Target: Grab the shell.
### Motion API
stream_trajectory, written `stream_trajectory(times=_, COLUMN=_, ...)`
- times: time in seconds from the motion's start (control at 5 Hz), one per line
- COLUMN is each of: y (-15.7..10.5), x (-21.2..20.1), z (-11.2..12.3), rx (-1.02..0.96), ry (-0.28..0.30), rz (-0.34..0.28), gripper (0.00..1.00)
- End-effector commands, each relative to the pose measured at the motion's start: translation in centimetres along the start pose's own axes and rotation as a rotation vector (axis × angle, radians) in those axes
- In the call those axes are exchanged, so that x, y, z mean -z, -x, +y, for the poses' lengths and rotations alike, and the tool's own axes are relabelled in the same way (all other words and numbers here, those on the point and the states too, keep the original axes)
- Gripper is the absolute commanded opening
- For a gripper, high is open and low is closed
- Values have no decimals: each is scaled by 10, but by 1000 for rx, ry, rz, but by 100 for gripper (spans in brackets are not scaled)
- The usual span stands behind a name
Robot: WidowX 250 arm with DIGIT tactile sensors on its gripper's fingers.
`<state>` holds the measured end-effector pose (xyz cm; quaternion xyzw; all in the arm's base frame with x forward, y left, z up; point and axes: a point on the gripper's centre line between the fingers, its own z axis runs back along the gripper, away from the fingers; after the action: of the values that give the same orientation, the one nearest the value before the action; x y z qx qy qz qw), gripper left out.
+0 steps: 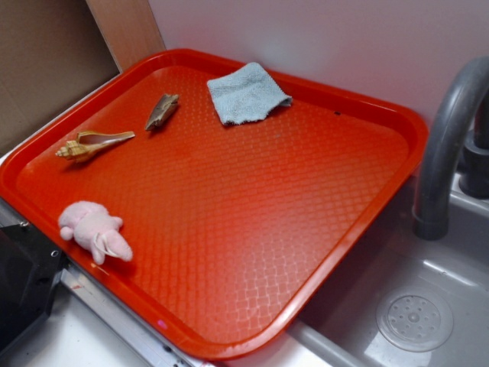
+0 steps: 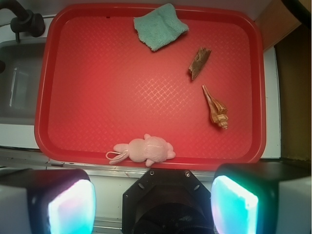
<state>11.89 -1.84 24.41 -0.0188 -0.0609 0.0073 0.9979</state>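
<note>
sink (image 2: 19, 83) sits at the far left of the wrist view, grey, with a dark tap (image 2: 22, 19) at its top corner. next to it a red tray (image 2: 97, 87) with a waffled floor fills most of the picture. on the tray, near its bottom rim, lies a pink plush toy (image 2: 145, 149) stretched out sideways. further right, at the top edge, a blue-green cloth (image 2: 159, 27) lies crumpled. right of that and a bit lower rests a dark brown flat piece (image 2: 199, 62), tilted. just below it, apart from it, lies the shell (image 2: 216, 108), pale tan, its thin tail pointing up toward the brown piece and its ridged spiral end toward the bottom rim, close to the tray's right side. nothing touches the shell.

claw (image 2: 153, 204) hangs at the bottom of the wrist view, outside the tray's near rim, its two glowing pads (image 2: 73, 207) spread wide with nothing between them.

in the exterior view the shell (image 1: 92, 143) lies near the tray's left rim, the plush toy (image 1: 95, 231) nearer the front, the brown piece (image 1: 162, 111) and cloth (image 1: 246, 93) toward the back, the tap (image 1: 447, 138) and sink (image 1: 412, 306) on the right.
</note>
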Motion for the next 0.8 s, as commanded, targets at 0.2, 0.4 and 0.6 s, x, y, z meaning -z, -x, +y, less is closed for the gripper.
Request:
stream_trajectory(times=0.2, y=-13, x=15, z=26, rx=36, ry=54, rz=-20, gripper=100)
stream_trajectory(times=0.4, y=-22, x=29, z=48, rx=79, ry=14, rz=-40, gripper=100)
stream_trajectory(times=0.6, y=-29, x=49, z=71, rx=67, ry=-17, rz=-33, gripper=100)
